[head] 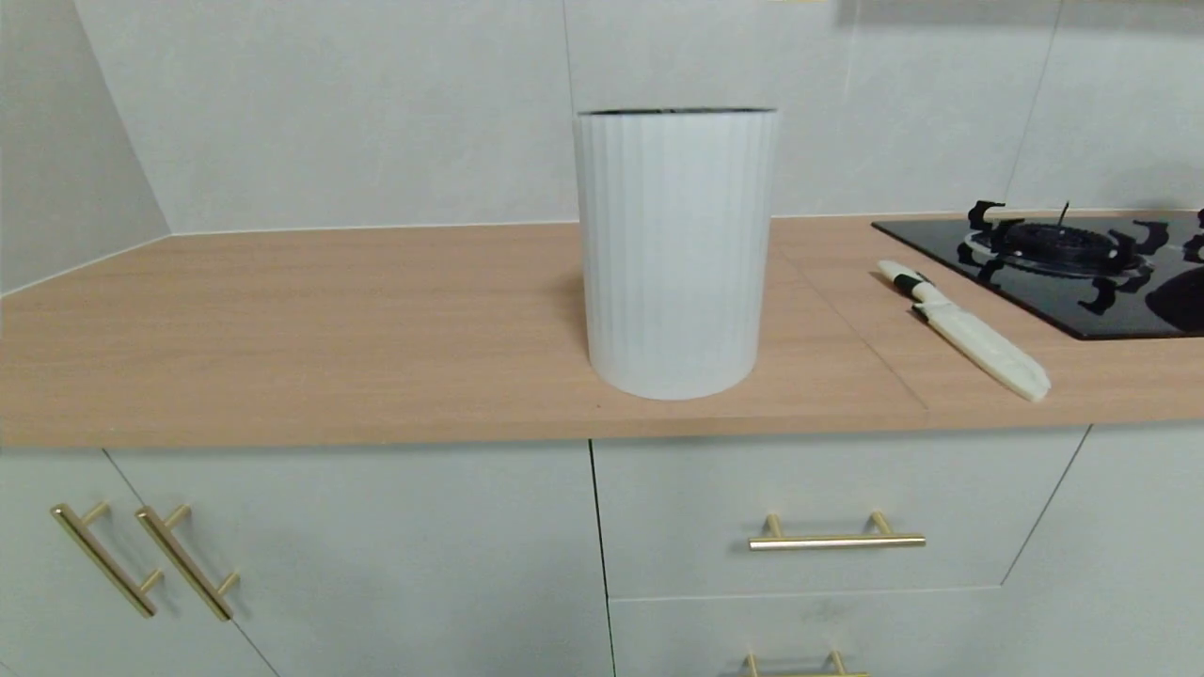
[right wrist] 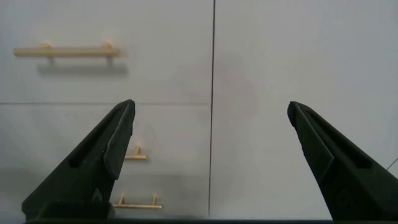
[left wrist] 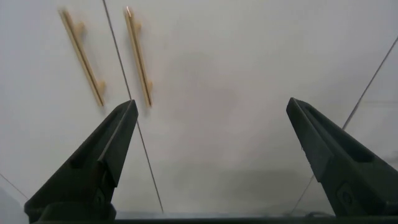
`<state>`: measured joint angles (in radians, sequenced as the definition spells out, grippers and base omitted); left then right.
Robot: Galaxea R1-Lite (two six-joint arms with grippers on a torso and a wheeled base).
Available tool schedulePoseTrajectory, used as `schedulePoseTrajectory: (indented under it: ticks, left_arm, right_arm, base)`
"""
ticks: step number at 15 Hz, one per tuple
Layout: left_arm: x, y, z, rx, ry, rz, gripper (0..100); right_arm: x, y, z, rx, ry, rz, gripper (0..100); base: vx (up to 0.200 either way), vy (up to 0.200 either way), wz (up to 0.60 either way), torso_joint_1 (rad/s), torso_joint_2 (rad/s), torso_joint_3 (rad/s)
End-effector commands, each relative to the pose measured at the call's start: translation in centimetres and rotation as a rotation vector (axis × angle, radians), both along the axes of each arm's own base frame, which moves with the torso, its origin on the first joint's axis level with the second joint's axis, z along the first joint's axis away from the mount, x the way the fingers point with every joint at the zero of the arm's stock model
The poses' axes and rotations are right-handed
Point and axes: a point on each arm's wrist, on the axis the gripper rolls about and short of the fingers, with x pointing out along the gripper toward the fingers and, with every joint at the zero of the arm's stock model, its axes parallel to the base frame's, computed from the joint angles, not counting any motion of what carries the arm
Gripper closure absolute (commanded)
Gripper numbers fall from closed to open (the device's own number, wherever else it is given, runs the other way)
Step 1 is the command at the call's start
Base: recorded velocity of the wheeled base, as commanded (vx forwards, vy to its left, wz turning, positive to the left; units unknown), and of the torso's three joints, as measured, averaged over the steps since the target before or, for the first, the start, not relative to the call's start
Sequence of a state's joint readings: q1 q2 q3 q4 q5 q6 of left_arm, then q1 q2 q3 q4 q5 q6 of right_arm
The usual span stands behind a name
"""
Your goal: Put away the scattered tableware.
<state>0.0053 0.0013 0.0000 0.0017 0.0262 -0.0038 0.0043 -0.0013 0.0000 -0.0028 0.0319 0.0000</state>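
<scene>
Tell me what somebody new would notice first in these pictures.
A tall white ribbed container stands upright in the middle of the wooden counter, near its front edge. To its right a knife with a pale blade lies flat on the counter, beside the black stove. The left gripper and the right gripper are both open, facing cabinet fronts with gold handles.

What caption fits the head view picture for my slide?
A tall white ribbed holder stands on the wooden counter, a white knife lying between it and the stove.
</scene>
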Motion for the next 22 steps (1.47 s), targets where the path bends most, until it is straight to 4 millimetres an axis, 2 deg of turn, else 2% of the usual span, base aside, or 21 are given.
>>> schedulePoseTrajectory:
  ticks: [1, 10, 22]
  left_arm:
    - [0.0, 0.0, 0.0, -0.001, 0.0, 0.001, 0]
    - [0.0, 0.0, 0.0, 0.001, 0.0, -0.001, 0]
    - [0.0, 0.0, 0.0, -0.001, 0.0, 0.001, 0]
  right_arm:
    - [0.01, 0.0, 0.01, 0.0, 0.001, 0.001, 0]
    - [0.01, 0.0, 0.01, 0.0, 0.001, 0.001, 0]
    - [0.01, 0.0, 0.01, 0.0, 0.001, 0.001, 0]
  base:
    - [0.0, 0.0, 0.0, 0.11, -0.54, -0.315]
    - [0.0, 0.0, 0.0, 0.17, -0.48, -0.298]
    - [0.0, 0.0, 0.0, 0.225, -0.52, -0.294]
